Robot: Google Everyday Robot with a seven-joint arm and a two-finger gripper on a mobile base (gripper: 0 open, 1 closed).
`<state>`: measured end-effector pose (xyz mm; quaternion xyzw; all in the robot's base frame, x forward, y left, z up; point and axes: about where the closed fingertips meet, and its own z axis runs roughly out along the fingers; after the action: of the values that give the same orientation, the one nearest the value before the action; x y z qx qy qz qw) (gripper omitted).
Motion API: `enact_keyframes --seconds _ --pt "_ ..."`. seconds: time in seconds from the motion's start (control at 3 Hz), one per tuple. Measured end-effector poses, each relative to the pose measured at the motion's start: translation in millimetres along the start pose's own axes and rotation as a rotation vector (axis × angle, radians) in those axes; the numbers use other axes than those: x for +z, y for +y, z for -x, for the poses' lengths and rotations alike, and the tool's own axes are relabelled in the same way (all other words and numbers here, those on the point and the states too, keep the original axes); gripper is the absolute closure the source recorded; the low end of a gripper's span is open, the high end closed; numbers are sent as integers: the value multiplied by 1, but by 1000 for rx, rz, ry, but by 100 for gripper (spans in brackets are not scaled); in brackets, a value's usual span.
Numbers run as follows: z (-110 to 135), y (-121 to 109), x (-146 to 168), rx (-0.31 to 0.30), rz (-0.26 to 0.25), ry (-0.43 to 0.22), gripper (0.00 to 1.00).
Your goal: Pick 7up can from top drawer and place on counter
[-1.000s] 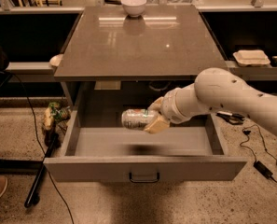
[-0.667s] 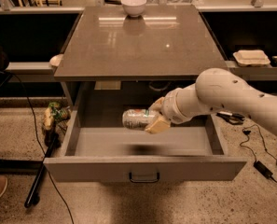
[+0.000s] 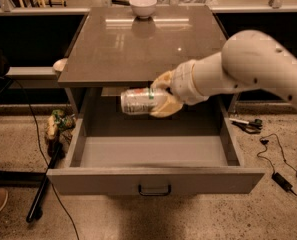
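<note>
Holding small silvery-white aluminium 7up can point(image 3: 137, 100) sideways, cream two-finger end effector point(image 3: 160, 100) hovers above open wide grey top drawer point(image 3: 198, 180), near front edge of glossy grey-brown counter point(image 3: 138, 49). Pick judged complete; placement pending.

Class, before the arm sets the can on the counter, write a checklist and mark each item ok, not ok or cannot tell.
1. Gripper shut on the can: ok.
2. Can clear of the drawer floor: ok.
3. Can higher than the counter top: cannot tell.
4. Can upright: not ok, it lies sideways.
5. Free spot on the counter's near half: ok; the bowl sits at the far edge.
</note>
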<state>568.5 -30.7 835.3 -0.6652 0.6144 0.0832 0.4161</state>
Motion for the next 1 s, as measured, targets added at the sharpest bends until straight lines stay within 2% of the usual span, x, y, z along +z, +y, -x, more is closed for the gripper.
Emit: enact_keyframes --seconds 0.33,0.67,1.0 --pt "48 -32 -23 -163 -25 -60 100" --pt "48 -32 -23 -163 -25 -60 100" --pt "61 -54 -5 -170 -1 -80 100"
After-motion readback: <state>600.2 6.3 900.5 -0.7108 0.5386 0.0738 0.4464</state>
